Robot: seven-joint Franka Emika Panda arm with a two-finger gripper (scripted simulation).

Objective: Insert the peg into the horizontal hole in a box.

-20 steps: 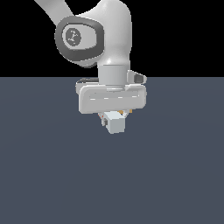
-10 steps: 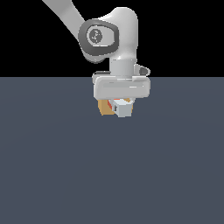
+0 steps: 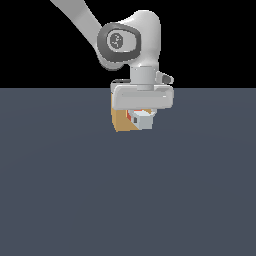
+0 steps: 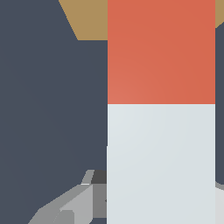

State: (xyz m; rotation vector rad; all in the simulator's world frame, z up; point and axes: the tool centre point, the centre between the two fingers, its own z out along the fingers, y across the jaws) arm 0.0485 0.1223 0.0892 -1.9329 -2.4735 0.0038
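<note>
My gripper (image 3: 142, 114) is shut on the peg (image 3: 143, 121), a white-grey bar whose near end faces the exterior camera. The tan box (image 3: 120, 121) sits on the floor just behind the peg and toward the exterior view's left of it, partly covered by the gripper body. In the wrist view the peg fills most of the picture, with its white section (image 4: 161, 162) near the fingers (image 4: 72, 206) and its orange-red end (image 4: 161, 52) pointing at the box (image 4: 89, 19). The hole is hidden behind the peg.
A flat dark grey floor (image 3: 128, 200) spreads all around. The white arm (image 3: 129, 42) rises above the gripper against a black background.
The arm has carried the peg toward the exterior view's right and a little farther back. The tan box, mostly hidden earlier, now shows beside the peg.
</note>
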